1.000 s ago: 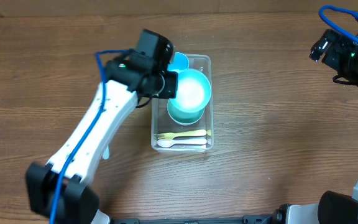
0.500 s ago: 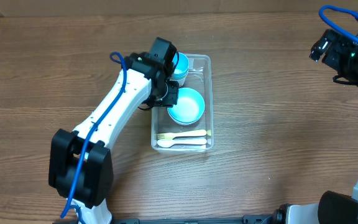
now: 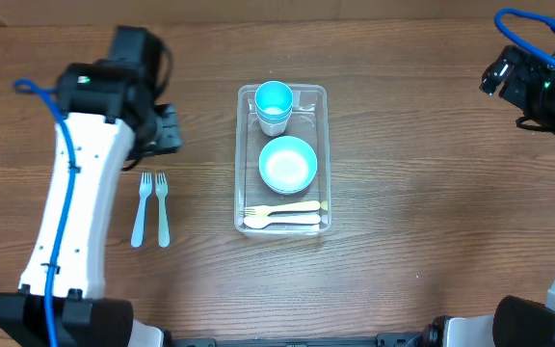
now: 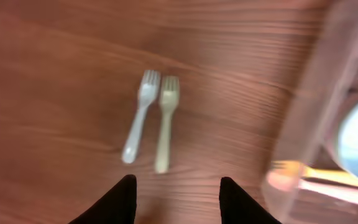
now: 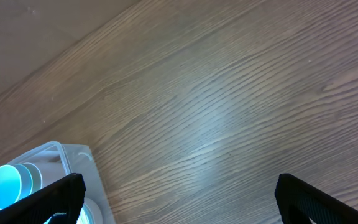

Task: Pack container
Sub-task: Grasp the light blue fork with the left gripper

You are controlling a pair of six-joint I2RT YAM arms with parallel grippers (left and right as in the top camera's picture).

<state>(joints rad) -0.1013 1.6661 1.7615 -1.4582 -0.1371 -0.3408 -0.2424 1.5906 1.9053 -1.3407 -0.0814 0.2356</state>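
Observation:
The clear container point(image 3: 321, 94) stands mid-table. It holds a teal cup point(image 3: 274, 103) at the far end, a teal bowl point(image 3: 288, 164) in the middle, and a yellow fork point(image 3: 279, 208) and a white spoon point(image 3: 279, 222) at the near end. Two forks, one blue point(image 3: 140, 208) and one pale green point(image 3: 162, 208), lie on the table left of the container; they also show in the left wrist view point(image 4: 137, 116) point(image 4: 165, 122). My left gripper point(image 3: 167, 132) is open and empty, above the table beyond the forks point(image 4: 176, 193). My right gripper point(image 3: 509, 77) is open and empty at the far right point(image 5: 178, 193).
The table is brown wood. The container's corner with the cup shows at the lower left of the right wrist view point(image 5: 61, 152). The left wrist view is blurred, with the container's edge point(image 4: 303, 124) at its right.
My left gripper has let go of the teal bowl in the container and swung left, away from the container, to above the two forks. The right arm has not moved.

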